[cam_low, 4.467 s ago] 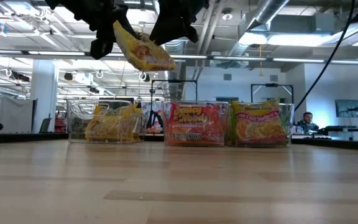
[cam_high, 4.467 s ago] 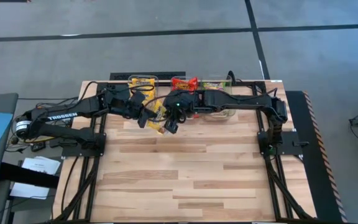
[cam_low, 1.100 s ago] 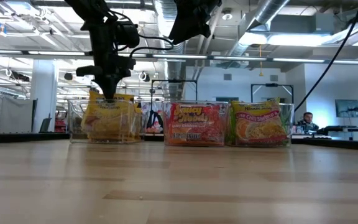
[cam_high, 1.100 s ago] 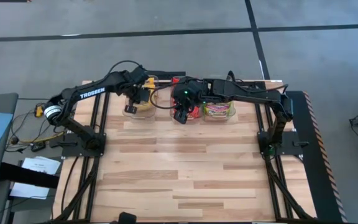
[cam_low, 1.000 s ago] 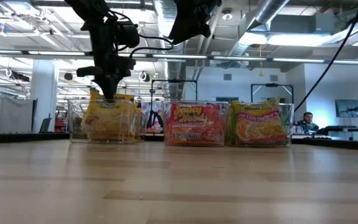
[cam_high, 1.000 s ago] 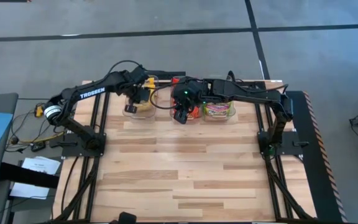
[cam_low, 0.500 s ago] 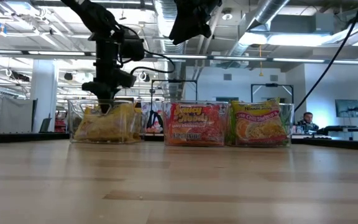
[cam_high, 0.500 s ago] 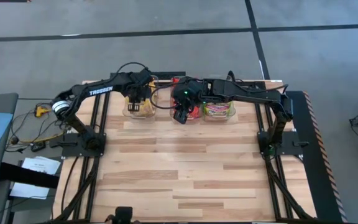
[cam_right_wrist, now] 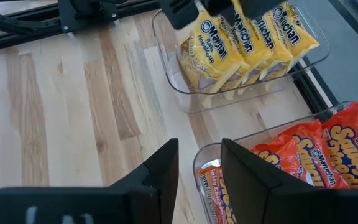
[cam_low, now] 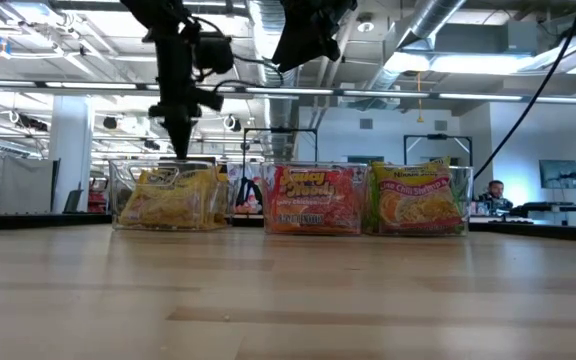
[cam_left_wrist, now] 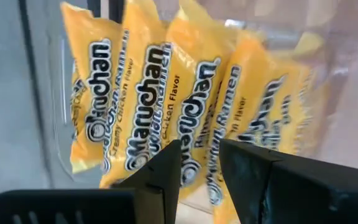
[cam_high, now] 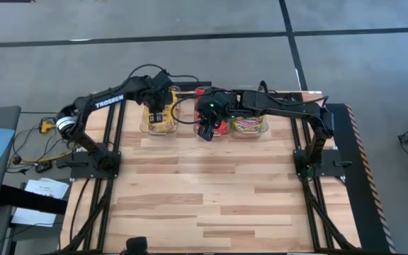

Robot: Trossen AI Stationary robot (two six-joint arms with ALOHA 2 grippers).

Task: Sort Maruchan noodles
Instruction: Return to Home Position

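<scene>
Several yellow Maruchan noodles packets (cam_left_wrist: 148, 93) stand on edge, leaning on one another, in the left clear bin (cam_low: 120, 195). My left gripper (cam_left_wrist: 201, 168) hangs open just above them (cam_low: 181, 152), pointing steeply down, with nothing between its fingers. Red packets (cam_low: 313, 200) fill the middle bin and green-and-yellow ones (cam_low: 418, 200) the right bin. My right gripper (cam_right_wrist: 199, 165) is open and holds nothing; it hangs high over the near rim of the middle bin (cam_high: 205, 129).
The three bins stand in a row along the table's far edge (cam_high: 204, 91). The wooden tabletop (cam_high: 211, 191) stretches in front of them. The two arms reach in from either side and come close together over the bins. A person sits far off in the room (cam_low: 494, 192).
My left gripper has let go of a yellow packet that it held upright in the left bin. The packet has sunk down among the others. The gripper has then risen a little above the bin and rolled about its own axis.
</scene>
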